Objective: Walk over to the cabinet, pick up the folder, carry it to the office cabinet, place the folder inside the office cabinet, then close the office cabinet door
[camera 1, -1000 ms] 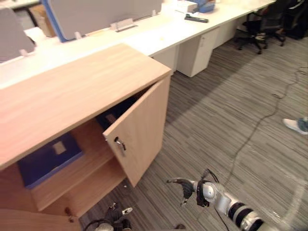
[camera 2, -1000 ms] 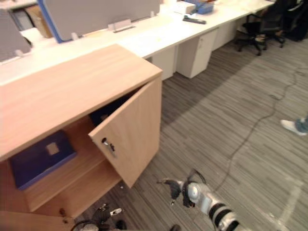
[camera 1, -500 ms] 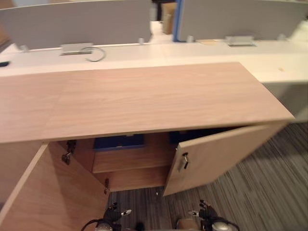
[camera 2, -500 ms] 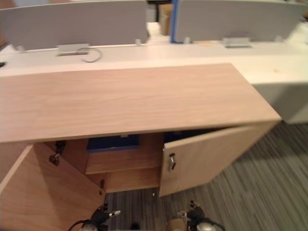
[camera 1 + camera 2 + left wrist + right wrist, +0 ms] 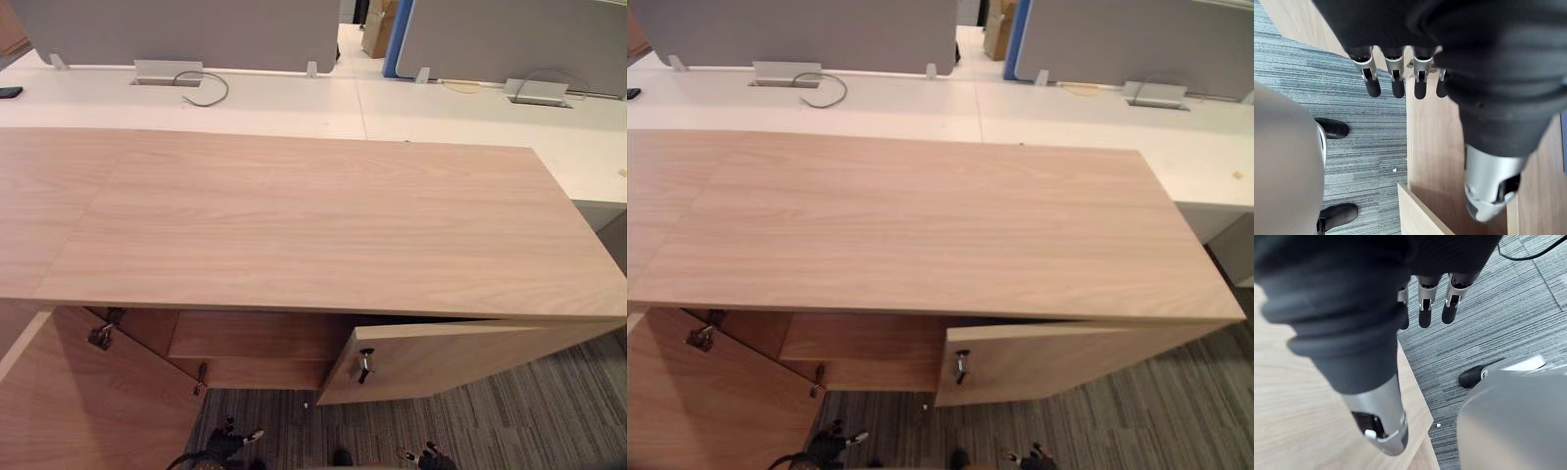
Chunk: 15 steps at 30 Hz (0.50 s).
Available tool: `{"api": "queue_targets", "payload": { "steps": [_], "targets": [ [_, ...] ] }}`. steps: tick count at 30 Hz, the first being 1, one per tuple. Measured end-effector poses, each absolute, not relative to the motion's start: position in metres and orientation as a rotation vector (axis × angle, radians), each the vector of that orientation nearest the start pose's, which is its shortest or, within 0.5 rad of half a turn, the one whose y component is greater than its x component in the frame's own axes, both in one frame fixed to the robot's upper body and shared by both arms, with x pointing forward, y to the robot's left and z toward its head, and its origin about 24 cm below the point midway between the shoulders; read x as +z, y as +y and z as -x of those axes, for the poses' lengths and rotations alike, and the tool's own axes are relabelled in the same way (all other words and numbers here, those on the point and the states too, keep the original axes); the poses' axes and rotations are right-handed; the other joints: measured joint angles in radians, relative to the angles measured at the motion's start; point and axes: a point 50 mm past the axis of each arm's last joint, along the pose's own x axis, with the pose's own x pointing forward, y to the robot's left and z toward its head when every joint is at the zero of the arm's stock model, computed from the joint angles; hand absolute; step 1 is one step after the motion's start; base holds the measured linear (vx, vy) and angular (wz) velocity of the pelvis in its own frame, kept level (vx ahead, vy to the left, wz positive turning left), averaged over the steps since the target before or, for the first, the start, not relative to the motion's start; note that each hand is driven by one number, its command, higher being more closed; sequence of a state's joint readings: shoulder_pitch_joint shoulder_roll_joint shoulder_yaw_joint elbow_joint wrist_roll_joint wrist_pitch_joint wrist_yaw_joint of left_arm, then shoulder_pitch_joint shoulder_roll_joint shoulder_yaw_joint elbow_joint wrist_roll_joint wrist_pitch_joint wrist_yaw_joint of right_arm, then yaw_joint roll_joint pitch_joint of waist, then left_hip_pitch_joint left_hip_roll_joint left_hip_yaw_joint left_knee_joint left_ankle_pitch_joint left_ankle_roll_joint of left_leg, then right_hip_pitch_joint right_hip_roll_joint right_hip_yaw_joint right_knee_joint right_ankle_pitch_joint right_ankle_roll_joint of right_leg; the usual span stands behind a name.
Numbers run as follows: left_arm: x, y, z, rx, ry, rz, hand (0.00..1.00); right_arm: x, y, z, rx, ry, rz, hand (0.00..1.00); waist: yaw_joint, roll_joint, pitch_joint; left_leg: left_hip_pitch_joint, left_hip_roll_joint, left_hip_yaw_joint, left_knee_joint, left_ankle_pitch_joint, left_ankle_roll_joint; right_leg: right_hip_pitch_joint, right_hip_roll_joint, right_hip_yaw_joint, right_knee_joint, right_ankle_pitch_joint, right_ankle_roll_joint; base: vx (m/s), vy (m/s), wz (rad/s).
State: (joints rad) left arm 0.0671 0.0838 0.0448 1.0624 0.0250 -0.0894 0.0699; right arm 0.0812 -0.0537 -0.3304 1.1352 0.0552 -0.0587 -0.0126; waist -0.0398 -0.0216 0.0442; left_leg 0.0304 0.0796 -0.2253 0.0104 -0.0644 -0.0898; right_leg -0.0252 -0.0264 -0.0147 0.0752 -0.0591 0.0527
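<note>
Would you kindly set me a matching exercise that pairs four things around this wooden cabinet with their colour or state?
Things:
1. left cabinet door
2. right cabinet door
3. desk behind the cabinet
4. left hand

Descriptions:
A. white
B. only partly open
C. swung wide open
D. fingers straight, holding nothing

Pairs: 1-C, 2-B, 3-A, 4-D
</note>
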Motion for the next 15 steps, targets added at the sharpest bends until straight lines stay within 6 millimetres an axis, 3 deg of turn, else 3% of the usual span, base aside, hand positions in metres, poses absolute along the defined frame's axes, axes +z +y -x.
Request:
{"api": "queue_targets", "payload": {
  "steps": [9,15],
  "targets": [
    [-0.1578,0.1881,-0.1073,0.095,1.031,-0.142,0.00,-0.1658,-0.2065,-0.0765,-0.379,1.123,-0.131,0.00,0.004,-0.002,-0.007,-0.026,-0.044,-0.087,0.030,0.012,0.010,0.043,-0.047,-0.109,0.002,-0.026,0.006,-0.03,0.017,0.37],
    [-0.1565,0.1872,-0.1119,0.072,1.020,-0.162,0.00,-0.1646,-0.2070,-0.0797,-0.381,1.111,-0.119,0.00,0.002,0.002,0.007,-0.083,-0.062,-0.210,0.034,0.064,-0.014,0.039,-0.057,-0.230,0.029,-0.034,-0.002,-0.11,-0.037,0.62]
  ]
}}
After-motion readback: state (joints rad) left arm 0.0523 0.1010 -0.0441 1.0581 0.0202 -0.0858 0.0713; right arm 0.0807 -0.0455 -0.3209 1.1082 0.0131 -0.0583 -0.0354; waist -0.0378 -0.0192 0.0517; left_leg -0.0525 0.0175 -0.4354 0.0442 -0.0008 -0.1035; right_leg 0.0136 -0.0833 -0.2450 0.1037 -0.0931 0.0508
